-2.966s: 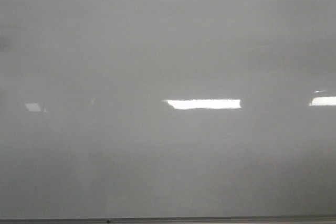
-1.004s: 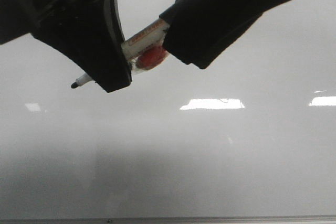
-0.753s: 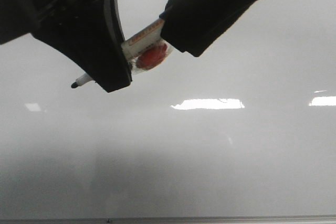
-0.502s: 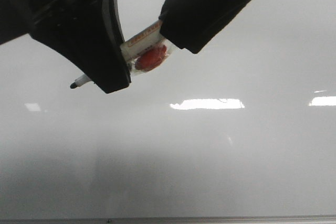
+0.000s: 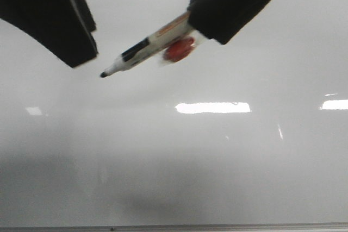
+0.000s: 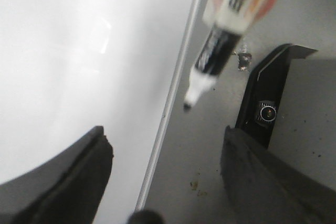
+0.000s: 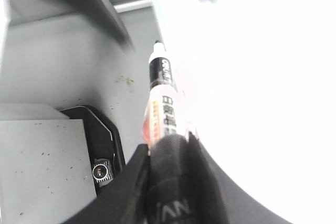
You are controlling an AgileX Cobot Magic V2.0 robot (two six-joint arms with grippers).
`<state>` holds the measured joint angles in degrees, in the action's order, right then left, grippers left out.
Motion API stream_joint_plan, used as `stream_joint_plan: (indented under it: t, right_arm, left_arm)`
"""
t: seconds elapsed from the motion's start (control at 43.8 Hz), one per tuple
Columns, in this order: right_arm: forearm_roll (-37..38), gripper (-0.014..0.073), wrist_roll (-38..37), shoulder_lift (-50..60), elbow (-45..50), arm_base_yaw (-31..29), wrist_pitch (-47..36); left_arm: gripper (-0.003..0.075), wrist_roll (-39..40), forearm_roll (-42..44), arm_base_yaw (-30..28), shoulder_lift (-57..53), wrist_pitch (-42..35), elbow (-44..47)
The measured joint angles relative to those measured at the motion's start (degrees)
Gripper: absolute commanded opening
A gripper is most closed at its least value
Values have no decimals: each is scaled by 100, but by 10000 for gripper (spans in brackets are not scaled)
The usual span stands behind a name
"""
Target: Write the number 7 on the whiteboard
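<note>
The whiteboard fills the front view, glossy grey-white, and no number 7 shows on it. My right gripper is shut on the back end of an uncapped marker. The marker has a white and black barrel and a red rounded part beside it. It slants down to the left, its black tip in the air before the board. My left gripper is open with nothing between its fingers. In the front view one of its fingers sits at the top left, apart from the marker's tip.
A thin grey metal edge strip runs along the board's lower edge, also seen as a strip in the left wrist view. Beyond it lies a grey speckled surface with a black camera mount. Bright light reflections lie on the board.
My left gripper has let go of the marker and drawn away up and to the left. The marker stays in my right gripper, with its front half and tip now uncovered.
</note>
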<state>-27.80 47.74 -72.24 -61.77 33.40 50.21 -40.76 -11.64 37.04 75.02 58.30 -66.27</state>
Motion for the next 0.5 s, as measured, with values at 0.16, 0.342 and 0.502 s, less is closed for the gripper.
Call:
stream_joint_plan:
  t: [0.16, 0.342, 0.502]
  right_arm:
    - [206, -64, -479, 455, 58, -762, 312]
    - [244, -64, -1491, 1334, 805, -1290, -388]
    - [244, -66, -1935, 1813, 1341, -1322, -1267]
  left_arm:
    - [452, 363, 0, -631, -949, -155, 538]
    - [452, 1052, 0, -1468, -2083, -584, 1256]
    - [452, 1285, 0, -1881, -2590, -689, 1520]
